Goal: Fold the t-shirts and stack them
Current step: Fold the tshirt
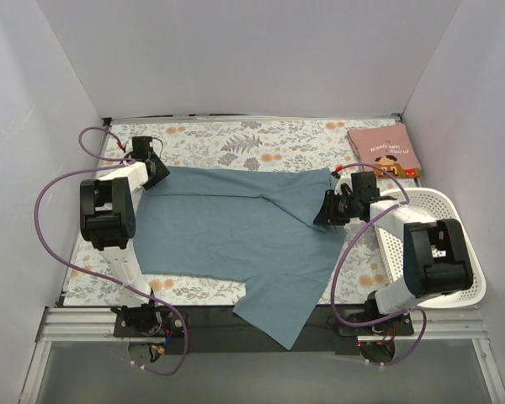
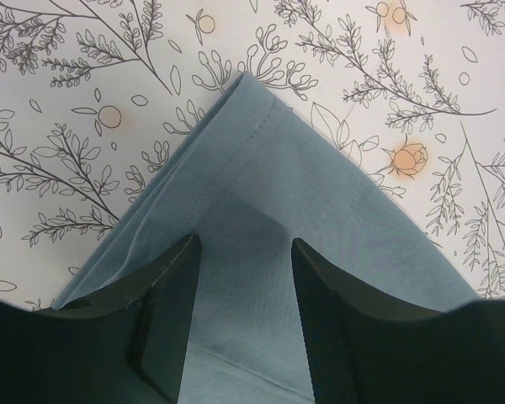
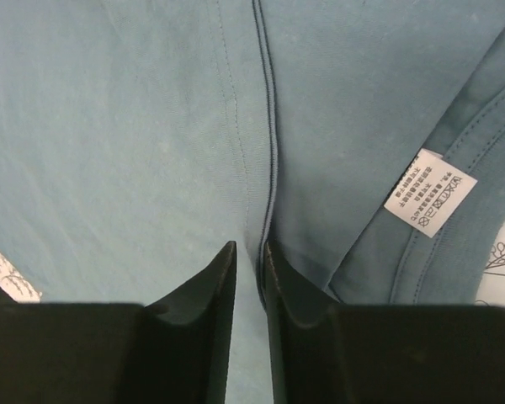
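The teal-blue t-shirt (image 1: 236, 227) lies spread across the middle of the table, one part hanging over the near edge. My left gripper (image 1: 157, 174) is at its far-left corner; in the left wrist view (image 2: 246, 244) the jaws stand wide apart over that hemmed corner (image 2: 261, 160). My right gripper (image 1: 325, 210) is at the shirt's right side; in the right wrist view (image 3: 250, 248) the jaws are pinched on a seam fold of the teal cloth (image 3: 151, 126), beside the white neck label (image 3: 429, 194). The pink picture book (image 1: 385, 151) lies at the back right.
A white perforated basket (image 1: 454, 252) stands at the right edge, beside my right arm. The floral table cloth (image 1: 236, 139) shows beyond the shirt and in the left wrist view (image 2: 84, 101). White walls close in the back and both sides.
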